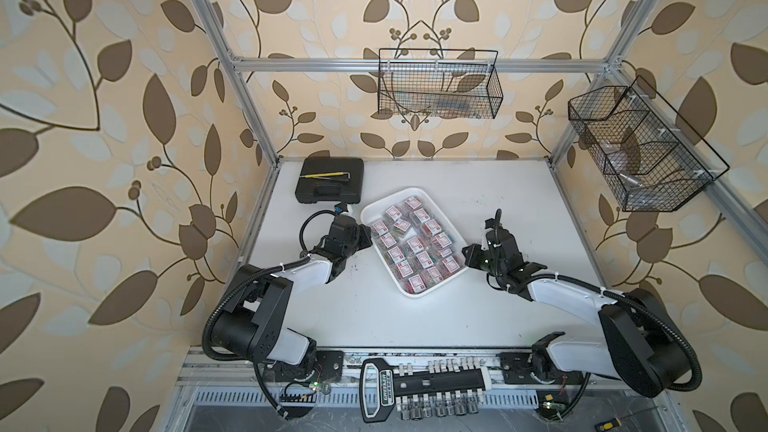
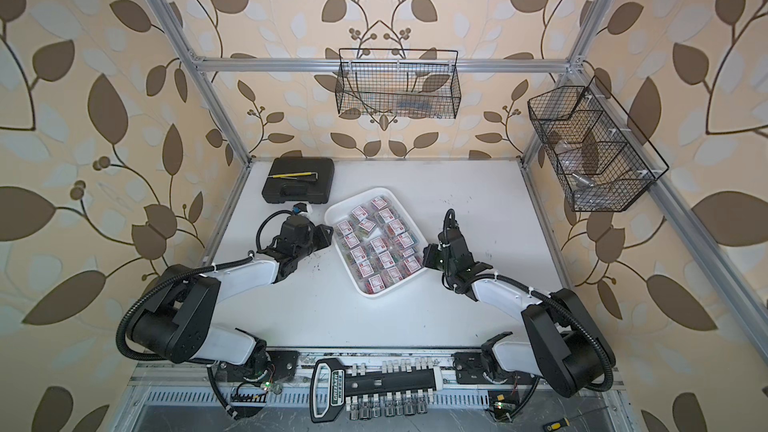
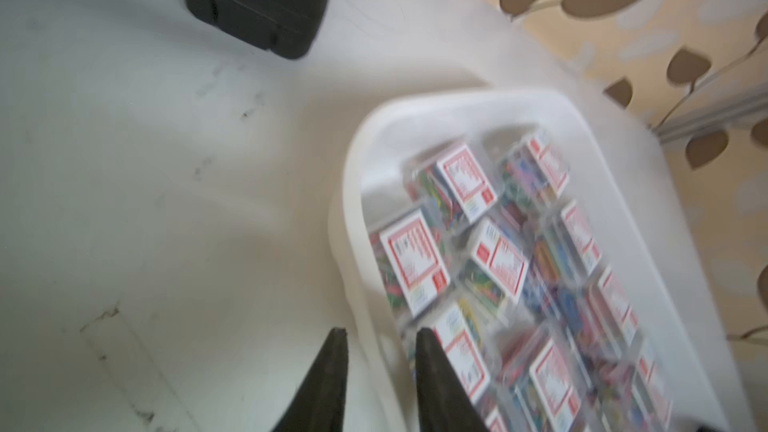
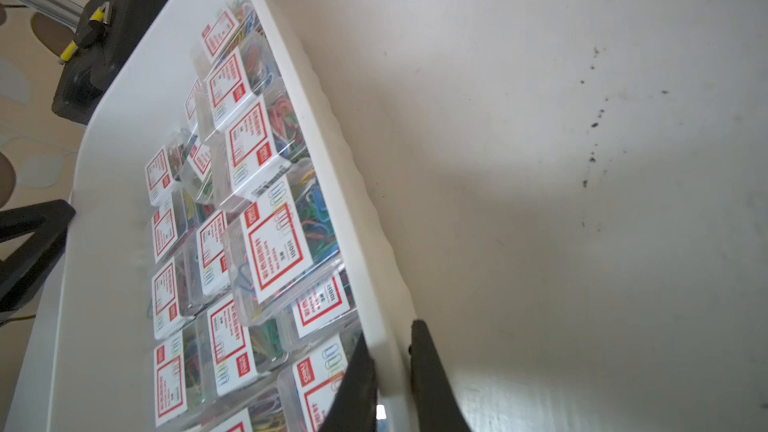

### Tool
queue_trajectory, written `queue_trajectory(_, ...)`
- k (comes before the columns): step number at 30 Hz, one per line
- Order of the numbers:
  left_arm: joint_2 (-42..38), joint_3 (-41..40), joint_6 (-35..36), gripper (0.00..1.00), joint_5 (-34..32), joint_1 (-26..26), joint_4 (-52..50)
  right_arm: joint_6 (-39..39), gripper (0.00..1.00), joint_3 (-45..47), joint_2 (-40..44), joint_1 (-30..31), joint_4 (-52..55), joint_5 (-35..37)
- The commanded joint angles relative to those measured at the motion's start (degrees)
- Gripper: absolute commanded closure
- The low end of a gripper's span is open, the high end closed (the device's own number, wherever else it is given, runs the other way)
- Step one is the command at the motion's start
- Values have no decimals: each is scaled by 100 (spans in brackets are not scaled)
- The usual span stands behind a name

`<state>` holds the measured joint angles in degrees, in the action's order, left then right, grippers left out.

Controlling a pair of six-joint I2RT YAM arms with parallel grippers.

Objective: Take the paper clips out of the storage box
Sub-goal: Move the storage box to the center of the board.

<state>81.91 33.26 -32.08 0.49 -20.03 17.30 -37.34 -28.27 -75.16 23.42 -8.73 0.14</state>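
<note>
Top views, left rear of the desk point(image 1: 415, 334): black case point(image 1: 330, 180), one, shut, with one yellow tool point(image 1: 328, 175) lying on its lid; apart from everything else.
Left hand point(image 3: 380, 332): one; jaws narrowly parted, astride the left rim of the storage box point(image 1: 380, 209), one finger outside, one inside just beside the paper clips point(image 3: 415, 263); the blurred wrist view shows no firm pinch.
Storage box: one, white and shallow, set askew at mid-desk between the two hands.
Paper clips: all inside the storage box, none out on the desk; about eighteen clear boxes by label count in both top views, packed close, a few tilted, so the tally is uncertain.
Right hand point(image 4: 390, 330): one; closed on the storage box's right rim, one finger inside, one outside.
Wire baskets point(image 1: 438, 85): two, hung on the frame point(image 1: 415, 65) at rear and right, off the desk.
Risk, uneven hold: one firm grip and one loose could twist or tip the storage box if it is lifted, sliding the contents to one side or over the rim.
Risk, inner fingers: closing could catch or shove a neighbouring box.
Risk, task: with both hands at the rim, no box is grasped.
</note>
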Motion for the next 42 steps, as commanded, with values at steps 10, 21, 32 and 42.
queue_trajectory(10,1170,2847,2121,29,-819,3,-2232,-761,21,41,1459,177,1217,989)
queue_trajectory(21,2765,4812,3058,33,-636,82,-3652,-3022,10,1040,2314,2334,545,2623)
queue_trajectory(32,3425,5341,2909,77,-571,159,-4058,-3092,22,920,794,2297,-893,1922)
queue_trajectory(42,2231,3541,1813,95,351,132,-3303,-2374,48,704,250,639,-741,841)
